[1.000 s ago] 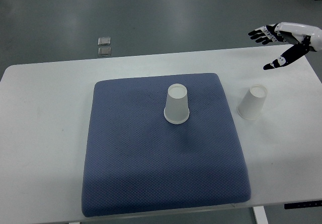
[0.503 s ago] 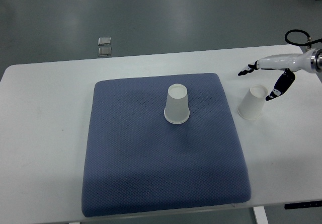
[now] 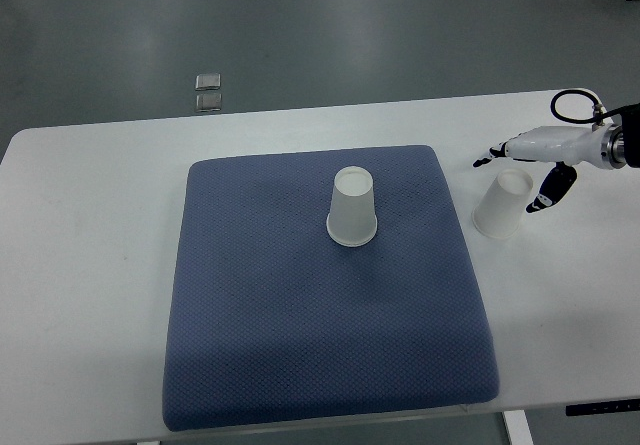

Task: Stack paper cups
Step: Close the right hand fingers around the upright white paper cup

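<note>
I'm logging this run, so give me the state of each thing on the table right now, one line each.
Cup on the mat: upside down, standing alone, nothing stacked on it.
Cup on the table: upside down, on bare table right of the mat, not gripped.
Right robot hand: open, fingers spread around the top of the cup on the table.
Blue mat: lying flat on the white table.
Left robot hand: out of view.

No readable text, label or number shows anywhere
</note>
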